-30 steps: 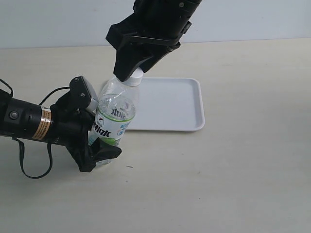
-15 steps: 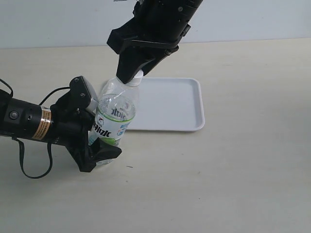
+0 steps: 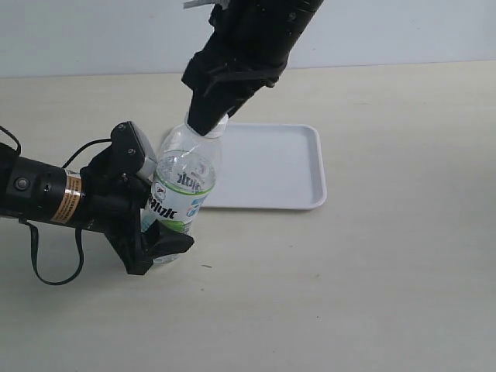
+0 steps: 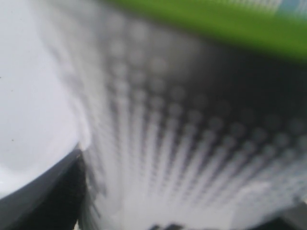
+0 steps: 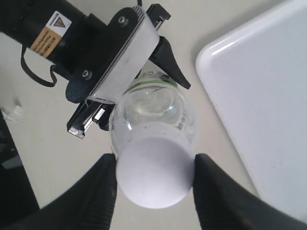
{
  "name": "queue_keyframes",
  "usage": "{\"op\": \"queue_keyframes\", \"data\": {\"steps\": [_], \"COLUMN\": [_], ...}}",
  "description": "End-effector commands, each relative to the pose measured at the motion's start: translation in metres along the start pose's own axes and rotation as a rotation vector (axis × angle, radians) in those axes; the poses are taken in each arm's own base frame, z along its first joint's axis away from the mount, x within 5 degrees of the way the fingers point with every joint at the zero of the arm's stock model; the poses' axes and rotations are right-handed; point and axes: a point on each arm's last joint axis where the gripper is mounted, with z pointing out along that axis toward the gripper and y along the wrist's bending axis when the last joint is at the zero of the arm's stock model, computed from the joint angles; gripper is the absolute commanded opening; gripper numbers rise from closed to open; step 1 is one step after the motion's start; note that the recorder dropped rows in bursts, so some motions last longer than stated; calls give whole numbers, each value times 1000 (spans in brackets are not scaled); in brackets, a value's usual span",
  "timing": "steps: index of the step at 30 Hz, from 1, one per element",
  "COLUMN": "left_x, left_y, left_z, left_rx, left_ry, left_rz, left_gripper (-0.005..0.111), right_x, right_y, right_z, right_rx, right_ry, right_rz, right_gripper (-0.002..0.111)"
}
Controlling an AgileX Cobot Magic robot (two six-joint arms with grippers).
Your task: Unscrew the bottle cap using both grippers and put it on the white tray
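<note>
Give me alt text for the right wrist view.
The right hand grips the white bottle cap, one finger on each side, cap on the bottle. The left hand clamps the bottle's body; the white tray lies beside them.

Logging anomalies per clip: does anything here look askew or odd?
Only the bottle: clamped in the left tool, it leans toward the white tray instead of standing upright. No spill or damage shows.
</note>
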Motion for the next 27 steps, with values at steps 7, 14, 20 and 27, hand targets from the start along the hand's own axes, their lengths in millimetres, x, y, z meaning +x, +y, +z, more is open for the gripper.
{"op": "queue_keyframes", "data": {"steps": [7, 14, 20, 27], "left_x": [-8, -12, -13, -15], "left_y": [-2, -5, -7, -8], "left_z": [-2, -2, -3, -3], "left_rx": [16, 49, 70, 88], "left_ry": [-51, -85, -101, -120], "left_rz": [-40, -41, -39, -38], "left_gripper": [0, 0, 0, 0], "right_x": [-1, -1, -1, -1], "right_y": [1, 1, 1, 0], "right_z": [-1, -1, -1, -1], "right_rx": [-2, -1, 2, 9], "right_ry": [-11, -12, -10, 3], "right_rz": [-429, -647, -891, -1324], "right_gripper": [0, 0, 0, 0]}}
